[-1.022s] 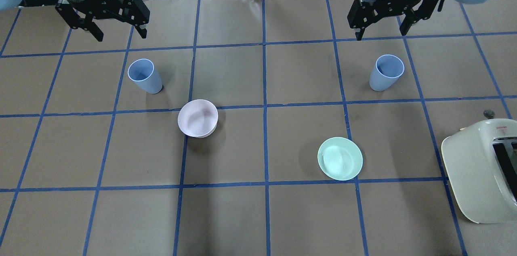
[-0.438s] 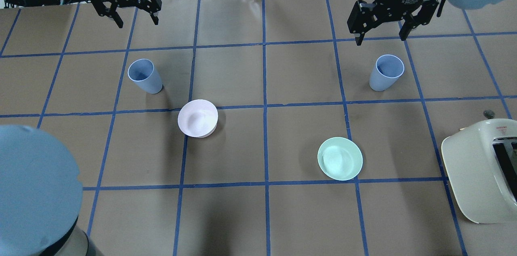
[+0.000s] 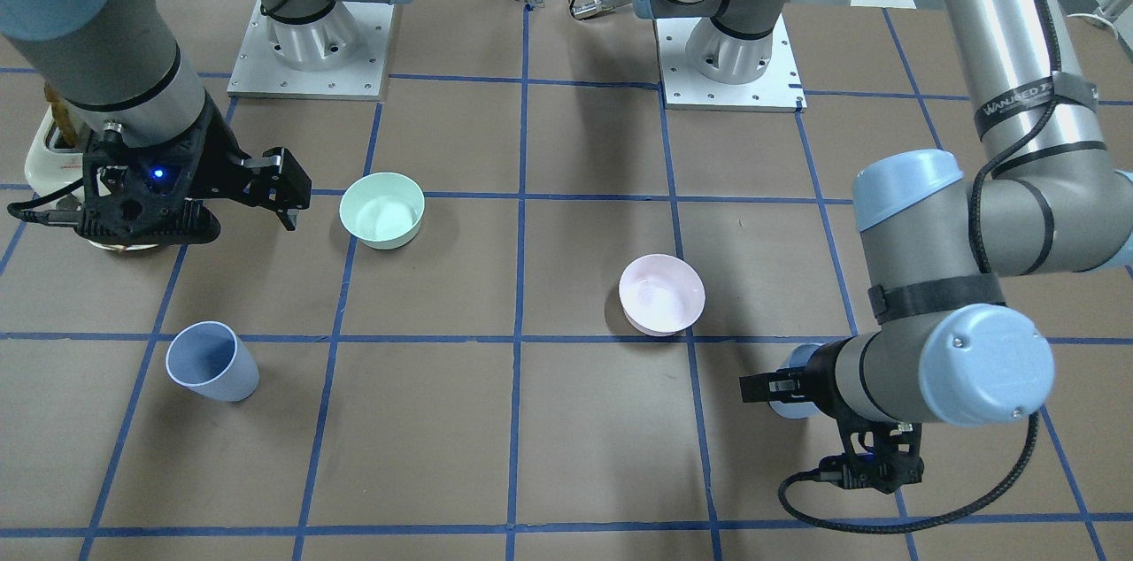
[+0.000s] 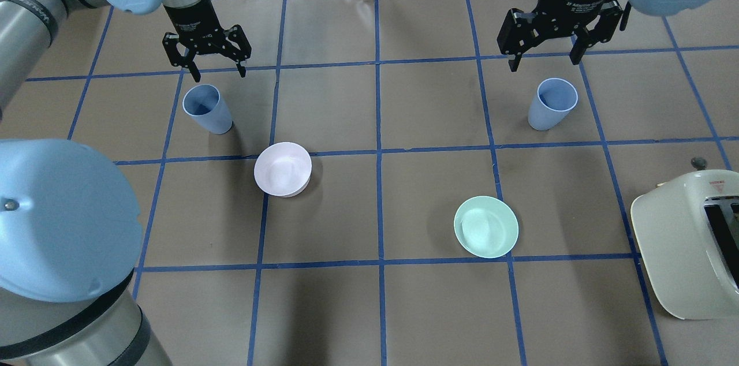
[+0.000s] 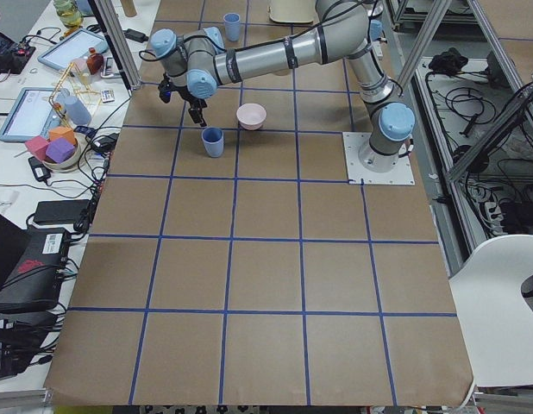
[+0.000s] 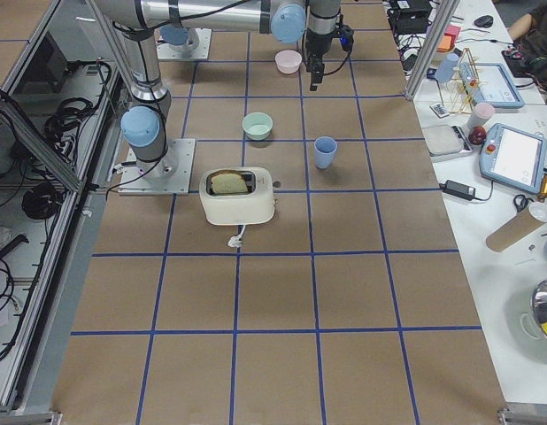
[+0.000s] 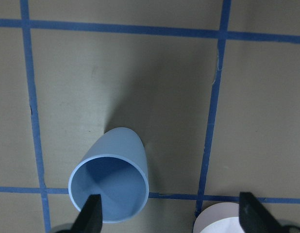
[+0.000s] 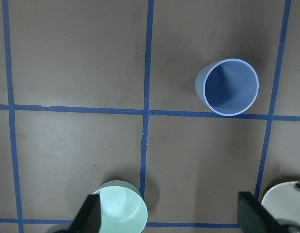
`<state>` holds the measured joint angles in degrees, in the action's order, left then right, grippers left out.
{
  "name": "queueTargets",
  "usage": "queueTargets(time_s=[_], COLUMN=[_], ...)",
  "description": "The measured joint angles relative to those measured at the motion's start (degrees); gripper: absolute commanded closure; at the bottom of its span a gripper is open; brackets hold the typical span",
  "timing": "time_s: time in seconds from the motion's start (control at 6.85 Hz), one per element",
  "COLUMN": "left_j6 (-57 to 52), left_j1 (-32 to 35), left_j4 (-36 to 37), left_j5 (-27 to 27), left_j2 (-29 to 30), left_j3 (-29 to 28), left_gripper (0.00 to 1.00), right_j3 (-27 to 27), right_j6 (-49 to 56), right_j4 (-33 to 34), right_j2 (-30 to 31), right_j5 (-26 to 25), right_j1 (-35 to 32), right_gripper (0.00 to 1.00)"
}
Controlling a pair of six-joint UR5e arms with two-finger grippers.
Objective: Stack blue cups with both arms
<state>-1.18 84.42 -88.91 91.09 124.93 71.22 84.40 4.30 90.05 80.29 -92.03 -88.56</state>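
Two pale-blue cups stand upright, far apart on the brown table. The left cup [image 4: 208, 107] [image 7: 111, 187] stands just in front of my left gripper [image 4: 218, 73], which hangs open and empty just beyond it. In the left wrist view one fingertip [image 7: 91, 213] overlaps the cup's rim. In the front-facing view the left arm hides most of this cup [image 3: 790, 406]. The right cup [image 4: 552, 103] [image 8: 230, 87] [image 3: 211, 362] stands below my right gripper [image 4: 544, 63], which is open, empty and higher up.
A pale pink bowl [image 4: 283, 168] sits near the left cup, toward the table's middle. A mint-green bowl [image 4: 485, 226] sits nearer the robot on the right. A cream toaster [image 4: 687, 245] stands at the right edge. My left elbow [image 4: 63, 221] looms at lower left.
My left gripper has swung right and down, closer to the left cup, and its elbow has come into view. The right gripper has barely shifted. The cups have not moved.
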Motion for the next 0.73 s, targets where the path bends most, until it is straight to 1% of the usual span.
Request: queueTargets(time_s=[0.15, 0.29, 0.44, 0.73], left_j6=[-0.1, -0.2, -0.1, 0.1], left_j1=[-0.1, -0.2, -0.3, -0.3], left_j4=[0.9, 1.4, 1.6, 1.9], left_j5=[0.9, 1.4, 1.6, 1.6], left_j2=[0.6, 1.2, 1.5, 1.6], left_j3=[1.3, 1.9, 2.1, 2.2], left_gripper=[0.52, 0.95, 1.00, 1.00], right_j3=[0.1, 0.2, 0.8, 4.8], right_j6=[0.0, -0.1, -0.1, 0.2], right_j4=[-1.1, -0.3, 2.3, 10.3], right_j2=[-0.4, -0.9, -2.2, -4.9], right_j5=[0.2, 0.6, 0.8, 0.6], right_j1=[0.7, 1.8, 4.1, 8.3], right_gripper=[0.00, 0.00, 0.00, 0.00])
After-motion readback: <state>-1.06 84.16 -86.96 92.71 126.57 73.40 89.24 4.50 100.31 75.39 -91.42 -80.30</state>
